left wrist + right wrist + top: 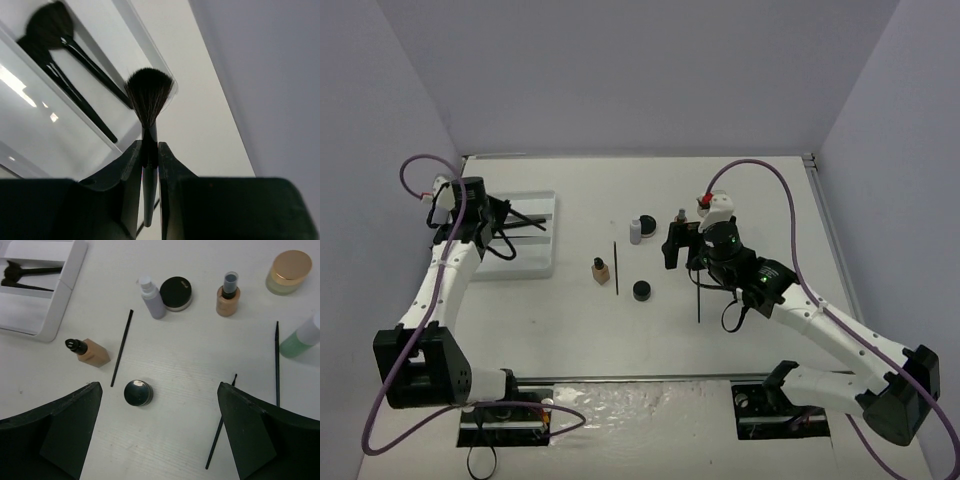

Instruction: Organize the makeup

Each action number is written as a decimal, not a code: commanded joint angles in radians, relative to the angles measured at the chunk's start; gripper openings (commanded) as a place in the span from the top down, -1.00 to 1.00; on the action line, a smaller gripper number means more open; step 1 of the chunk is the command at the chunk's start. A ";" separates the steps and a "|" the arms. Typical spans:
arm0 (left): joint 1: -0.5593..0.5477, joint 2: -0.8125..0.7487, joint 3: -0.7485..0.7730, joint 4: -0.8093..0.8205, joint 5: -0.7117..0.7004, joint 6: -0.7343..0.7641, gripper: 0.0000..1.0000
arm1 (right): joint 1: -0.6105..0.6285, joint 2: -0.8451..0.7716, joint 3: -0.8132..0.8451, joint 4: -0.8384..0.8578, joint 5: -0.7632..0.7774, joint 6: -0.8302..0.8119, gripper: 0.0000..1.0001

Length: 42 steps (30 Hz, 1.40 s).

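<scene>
left claw [149, 150] clamped on a brush [148, 95] hovers over the tray [536, 261] holding two brushes [60, 55]; right claw [159, 400] gapes wide above the worktop [620, 345].

No legible text, brand, number or sign in any of the three views. Right wrist view: black round pot [176, 291], just beside the grey bottle [151, 299], carries a small pale mark on its lid; too small to read as lettering.
</scene>
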 commanded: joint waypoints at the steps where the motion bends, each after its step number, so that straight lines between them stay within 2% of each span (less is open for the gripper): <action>1: 0.079 0.109 0.006 0.155 0.016 -0.133 1.00 | -0.054 -0.044 -0.019 -0.014 0.031 0.018 -1.00; 12: 0.124 0.381 0.088 0.263 0.007 -0.280 1.00 | -0.072 -0.083 -0.037 -0.058 0.054 -0.003 -1.00; 21: 0.131 0.432 0.097 0.287 -0.005 -0.342 0.94 | -0.078 -0.096 -0.054 -0.071 0.060 -0.004 -1.00; 33: 0.133 0.409 0.059 0.279 0.008 -0.364 0.09 | -0.080 -0.079 -0.079 -0.080 0.077 0.021 -1.00; 42: 0.133 0.228 0.055 0.189 0.049 -0.254 -0.08 | -0.081 0.036 -0.109 -0.097 0.072 0.118 -0.86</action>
